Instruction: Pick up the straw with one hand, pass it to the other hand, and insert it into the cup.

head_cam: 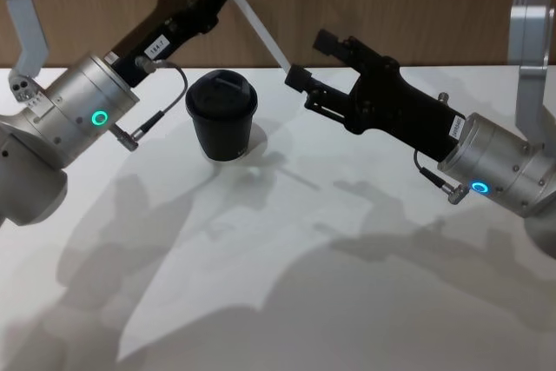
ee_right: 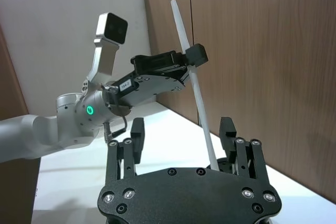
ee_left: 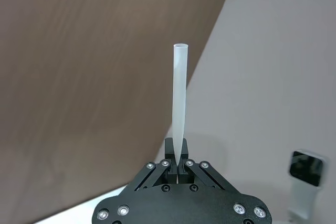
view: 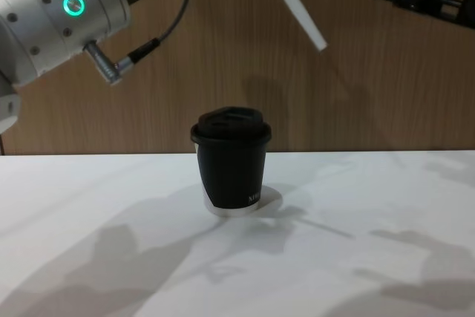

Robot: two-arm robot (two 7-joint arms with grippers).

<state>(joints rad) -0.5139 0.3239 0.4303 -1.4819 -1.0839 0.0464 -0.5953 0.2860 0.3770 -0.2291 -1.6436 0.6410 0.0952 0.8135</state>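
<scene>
Likely a robotics lab, bare white table (head_cam: pixel 261 301), wood-panelled wall (view: pixel 371 94) along its far edge, plain pale wall (ee_right: pixel 63 3) adjoining

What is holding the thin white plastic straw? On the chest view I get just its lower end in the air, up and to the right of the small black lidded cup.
Observer: The left gripper is shut on the thin white plastic straw. Its wrist view has the fingertips pinched together around it.
Operator: And the right gripper, has it taken hold?
Observer: It had, and has just let go. The right gripper is open, with one finger on each side of the straw's lower end.
</scene>
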